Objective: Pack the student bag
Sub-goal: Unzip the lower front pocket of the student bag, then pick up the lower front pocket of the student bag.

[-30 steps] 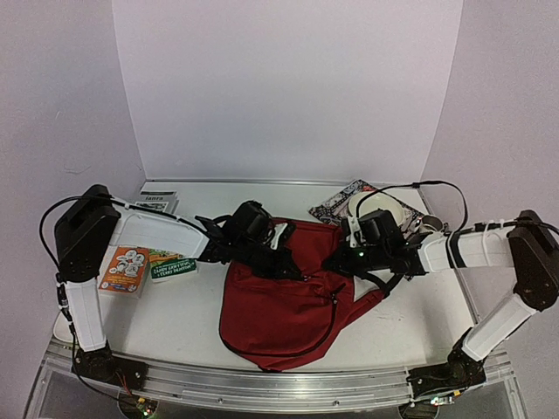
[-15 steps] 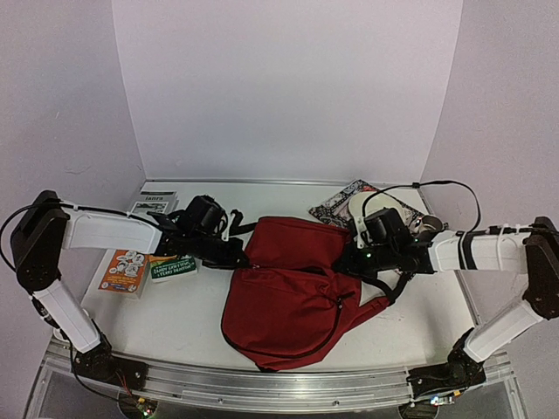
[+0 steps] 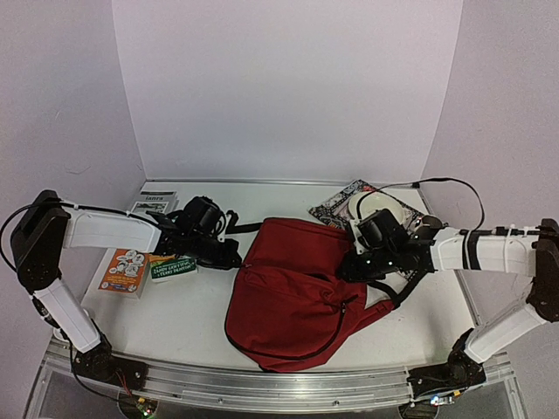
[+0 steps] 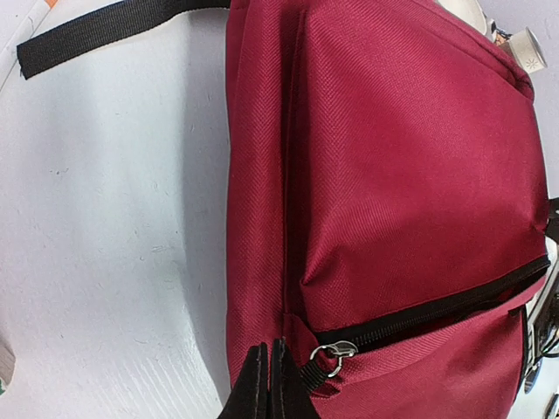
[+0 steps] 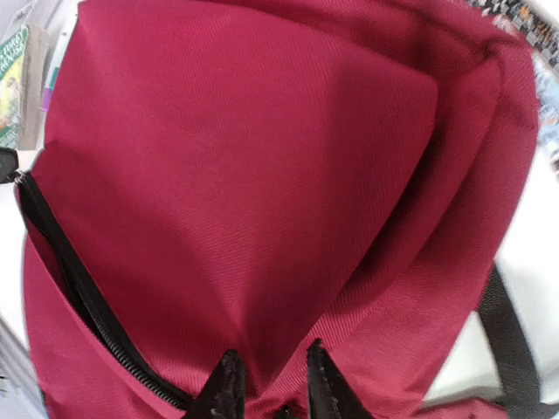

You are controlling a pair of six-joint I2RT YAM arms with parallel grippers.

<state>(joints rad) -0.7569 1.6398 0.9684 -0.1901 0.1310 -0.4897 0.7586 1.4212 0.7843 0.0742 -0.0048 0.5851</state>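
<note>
The student bag (image 3: 293, 288), dark red with black trim, is lying flat in the middle of the worktop (image 3: 175, 327), between the two arms, with its rounded end pointing toward the near edge. A black zipper (image 4: 437, 310) is running across its front panel and is looking open along the stretch that the left wrist view shows. A metal pull ring (image 4: 336, 353) is sitting at the zipper's end. A black strap (image 4: 105, 30) is trailing from the bag's far left corner onto the white surface.

The left fingers (image 4: 253, 384) are pressing tight together at the bag's left edge, just beside the pull ring. Whether a fold of fabric is caught between them I cannot tell. The right fingers (image 5: 225, 388) are standing narrowly apart at the right side of the bag, with red cloth showing through the gap. Whether the tips are touching the cloth I cannot tell.

To the left of the bag, an orange card pack (image 3: 124, 269) and a green pack (image 3: 173, 266) are lying side by side near the left arm. A grey and white box (image 3: 157, 202) is lying beyond them toward the far edge. At the far right, a patterned flat item (image 3: 336, 205) and a white round object (image 3: 380, 205) are lying just behind the right arm
</note>
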